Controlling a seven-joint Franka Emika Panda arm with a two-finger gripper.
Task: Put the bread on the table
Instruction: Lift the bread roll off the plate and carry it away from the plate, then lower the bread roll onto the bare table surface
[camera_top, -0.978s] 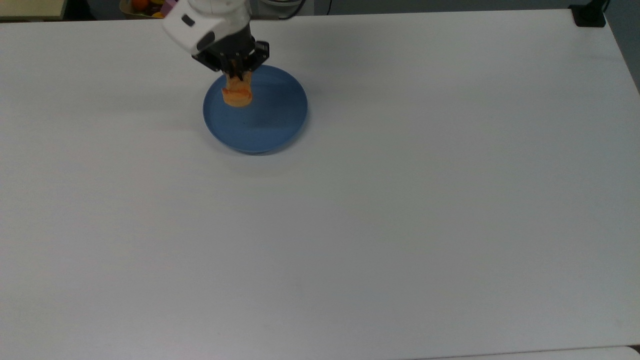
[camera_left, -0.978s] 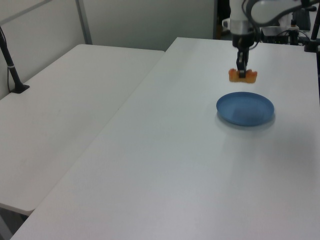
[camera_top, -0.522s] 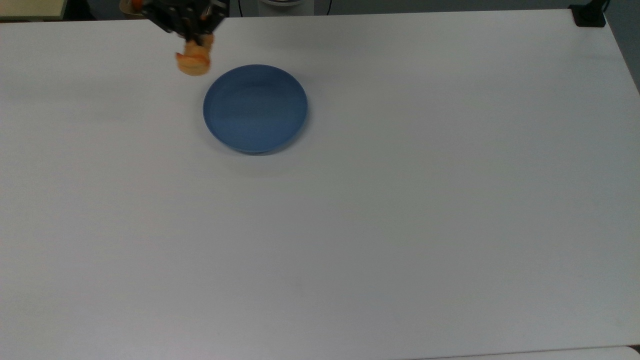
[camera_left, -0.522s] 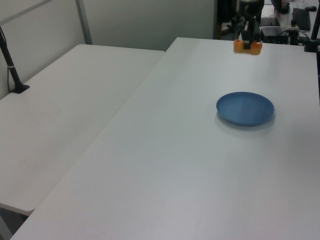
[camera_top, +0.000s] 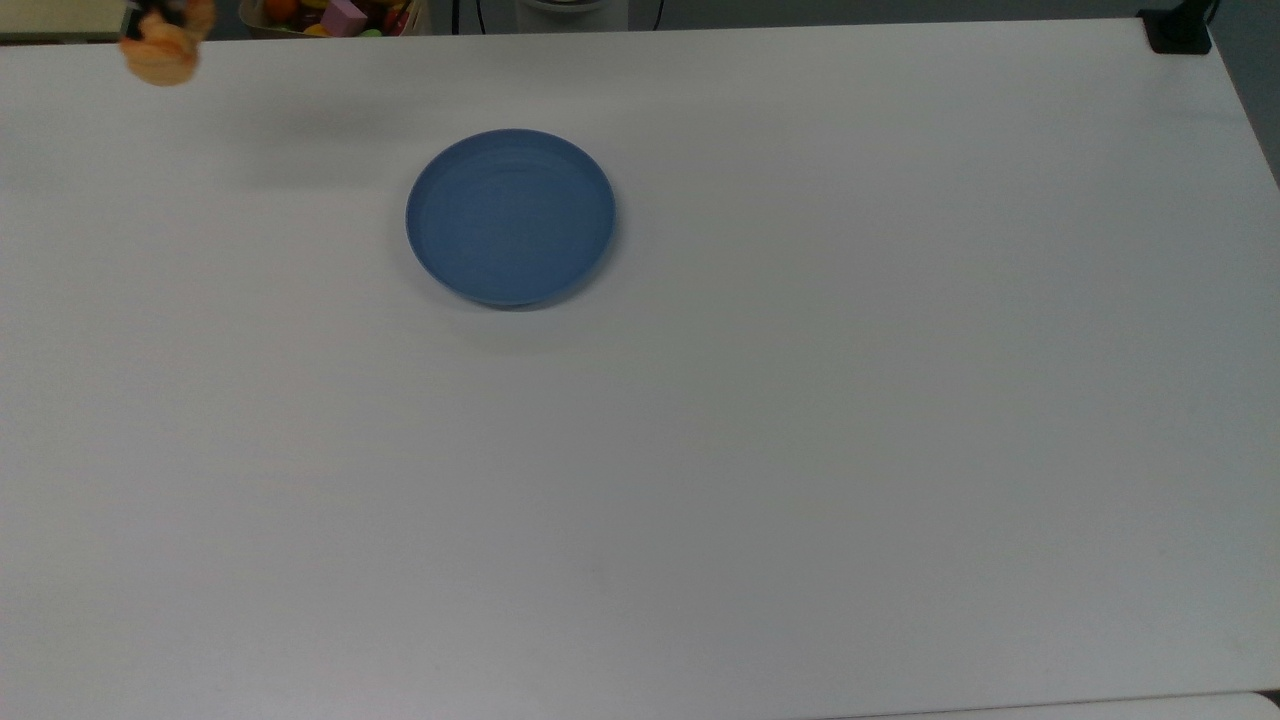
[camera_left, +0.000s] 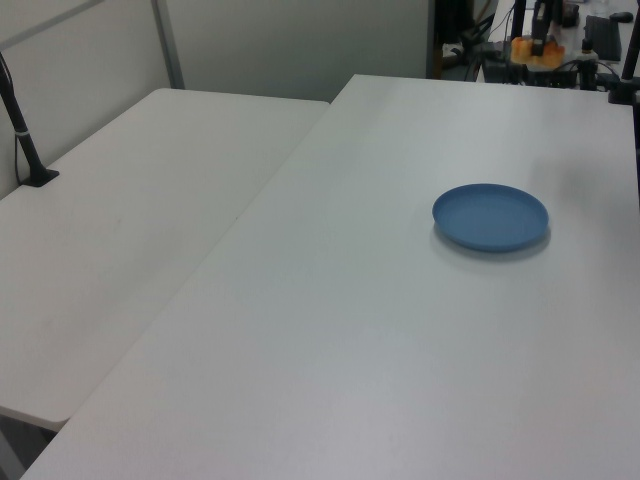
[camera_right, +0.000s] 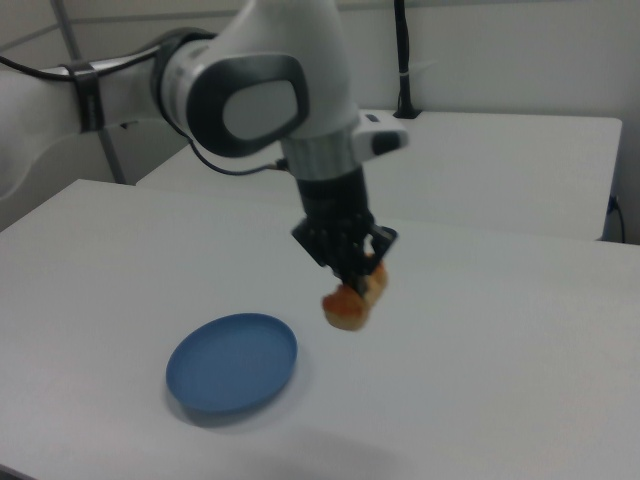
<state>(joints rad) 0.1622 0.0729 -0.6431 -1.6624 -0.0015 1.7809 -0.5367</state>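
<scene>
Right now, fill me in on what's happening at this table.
The robot arm's claw is shut on the bread and holds it in the air, clear of the white table. The blue plate sits bare on the table. In the top view the bread hangs at the upper left corner, well away from the plate; in the right view it is above and to the right of the plate. The bread has not yet been set down.

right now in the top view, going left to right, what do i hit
the bread held up in the gripper at the far left → the box of coloured toys beyond the table edge → the blue plate → the black clamp at the far right corner
</scene>
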